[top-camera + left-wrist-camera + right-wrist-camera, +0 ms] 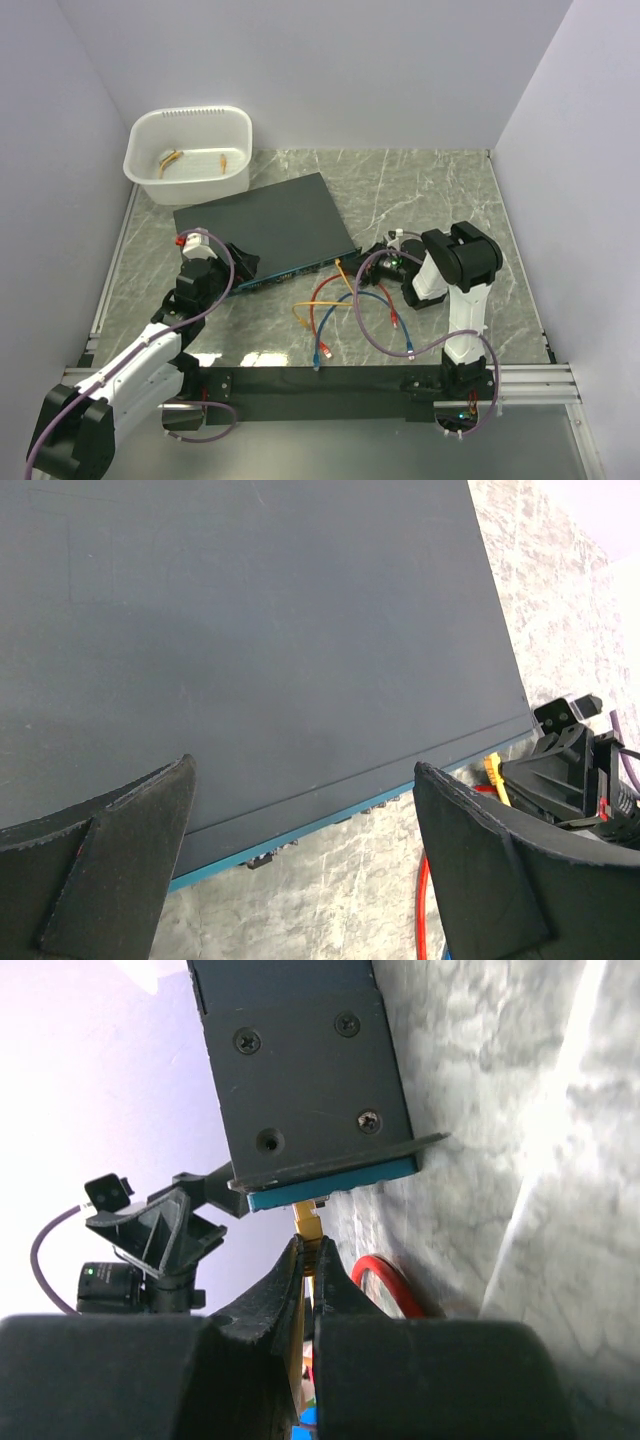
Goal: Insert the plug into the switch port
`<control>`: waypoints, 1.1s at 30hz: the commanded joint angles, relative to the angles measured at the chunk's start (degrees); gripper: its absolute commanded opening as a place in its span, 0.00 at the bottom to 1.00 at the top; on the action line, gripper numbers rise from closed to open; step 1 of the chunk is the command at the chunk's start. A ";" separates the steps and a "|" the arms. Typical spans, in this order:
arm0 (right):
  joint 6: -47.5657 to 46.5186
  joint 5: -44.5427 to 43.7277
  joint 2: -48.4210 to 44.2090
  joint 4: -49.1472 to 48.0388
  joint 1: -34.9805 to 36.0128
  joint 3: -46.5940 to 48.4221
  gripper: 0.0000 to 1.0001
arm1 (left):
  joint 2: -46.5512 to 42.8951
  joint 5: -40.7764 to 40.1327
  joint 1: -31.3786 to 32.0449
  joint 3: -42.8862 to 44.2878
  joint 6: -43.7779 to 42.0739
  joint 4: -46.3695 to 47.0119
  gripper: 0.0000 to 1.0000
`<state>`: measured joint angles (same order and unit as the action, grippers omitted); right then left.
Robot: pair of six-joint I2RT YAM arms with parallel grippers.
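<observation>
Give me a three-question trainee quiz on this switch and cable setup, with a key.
1. True or false: the left fingers are shut on the black switch.
2. What do the right fingers pinch? A) a screwdriver B) the yellow plug C) nothing
3. Fill in: the switch's port face is coloured ____.
Key: 1 false, they stand open over its top. 2 B. 3 teal-blue.
</observation>
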<state>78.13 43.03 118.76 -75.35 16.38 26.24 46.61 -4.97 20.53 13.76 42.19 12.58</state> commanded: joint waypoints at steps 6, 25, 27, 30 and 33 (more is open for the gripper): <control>0.45 -10.60 1.65 -25.63 -0.39 4.35 0.00 | 0.41 -0.48 -0.23 1.80 -1.06 1.48 0.97; -3.59 -7.96 -13.63 -23.09 -0.65 -10.58 0.66 | -3.19 -2.59 -0.23 3.82 0.52 -1.33 0.96; -4.82 -7.69 -16.61 -19.76 -0.82 -11.73 0.66 | -3.72 -2.59 -0.23 4.61 0.52 -1.77 0.96; -9.91 -8.39 -25.39 -8.71 -1.44 -13.49 0.66 | -4.24 -2.59 -0.23 5.31 0.43 -2.29 0.96; -20.95 -11.36 -42.92 10.43 -2.05 -13.67 0.66 | -4.25 -2.32 -0.23 6.01 0.26 -2.91 0.96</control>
<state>69.01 34.87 89.56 -72.16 15.16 12.43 42.96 -6.96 20.53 17.12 42.68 10.20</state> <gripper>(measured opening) 0.661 0.964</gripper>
